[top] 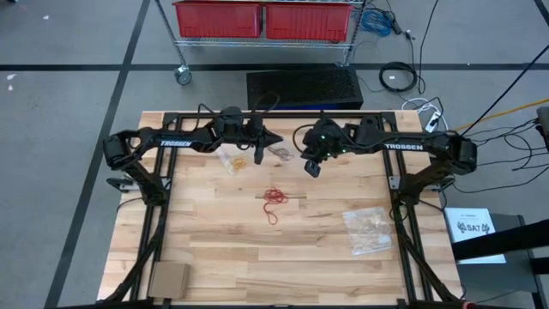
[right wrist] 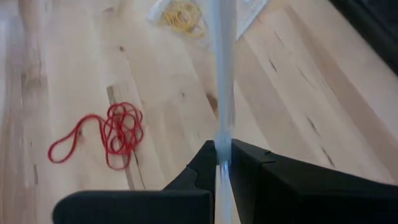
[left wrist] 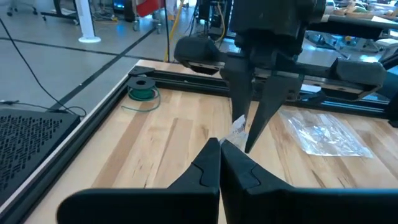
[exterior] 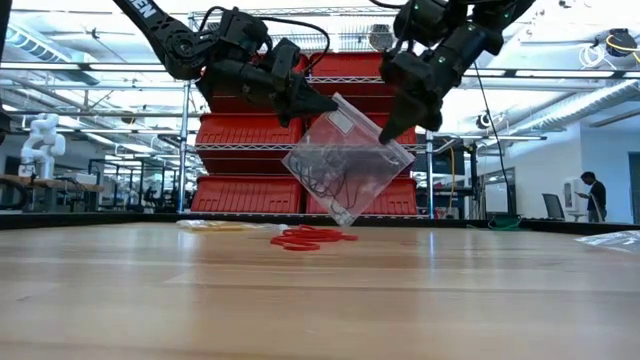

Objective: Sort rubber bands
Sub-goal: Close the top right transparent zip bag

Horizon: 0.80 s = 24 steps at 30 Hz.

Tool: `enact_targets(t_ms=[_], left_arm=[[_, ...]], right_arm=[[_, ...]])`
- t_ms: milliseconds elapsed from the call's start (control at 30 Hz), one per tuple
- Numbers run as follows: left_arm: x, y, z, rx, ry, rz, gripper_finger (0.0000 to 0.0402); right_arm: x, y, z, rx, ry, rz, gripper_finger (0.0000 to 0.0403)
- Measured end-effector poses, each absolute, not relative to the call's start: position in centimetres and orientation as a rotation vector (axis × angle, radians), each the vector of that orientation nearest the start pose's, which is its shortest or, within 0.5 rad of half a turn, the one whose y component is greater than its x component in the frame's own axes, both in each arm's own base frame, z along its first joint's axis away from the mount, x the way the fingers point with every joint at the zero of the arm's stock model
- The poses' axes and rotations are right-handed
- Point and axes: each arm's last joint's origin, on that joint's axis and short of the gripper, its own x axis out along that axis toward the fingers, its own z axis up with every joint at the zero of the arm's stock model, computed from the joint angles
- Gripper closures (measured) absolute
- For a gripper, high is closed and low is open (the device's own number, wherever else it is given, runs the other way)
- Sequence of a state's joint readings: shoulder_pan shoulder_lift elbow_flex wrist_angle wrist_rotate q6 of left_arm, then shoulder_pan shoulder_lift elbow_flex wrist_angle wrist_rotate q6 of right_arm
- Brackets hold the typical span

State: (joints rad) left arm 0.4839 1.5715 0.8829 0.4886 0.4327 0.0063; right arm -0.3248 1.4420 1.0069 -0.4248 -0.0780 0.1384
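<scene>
Low view: left hand (exterior: 322, 104) and right hand (exterior: 392, 130) both pinch clear bag (exterior: 345, 160), above red rubber bands (exterior: 312, 238).
Risk: tilted bag spills dark bands if either pinch slips.

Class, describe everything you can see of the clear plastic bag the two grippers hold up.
The clear plastic bag is thin, see-through film, roughly square, hanging tilted in the air above the table, clear of the wood. Dark rubber bands lie loose inside its lower part. The left gripper is shut on one upper edge and the right gripper on the other. Red rubber bands lie on the table beneath it.
</scene>
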Motion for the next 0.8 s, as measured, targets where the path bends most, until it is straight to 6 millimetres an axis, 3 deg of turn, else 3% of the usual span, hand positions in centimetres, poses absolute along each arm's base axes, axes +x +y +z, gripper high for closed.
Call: enact_targets(t_ms=[533,800], left_arm=[[30.6,14.8,24.0,-0.081,0.179,0.06,0.0401],[30.4,15.4,23.1,-0.083,0.264,0.267,0.0401]], right_arm=[[27.0,-8.5,23.7,0.337,0.972,-0.299,0.0393],[26.5,-8.4,23.8,0.331,0.995,-0.295,0.0313]])
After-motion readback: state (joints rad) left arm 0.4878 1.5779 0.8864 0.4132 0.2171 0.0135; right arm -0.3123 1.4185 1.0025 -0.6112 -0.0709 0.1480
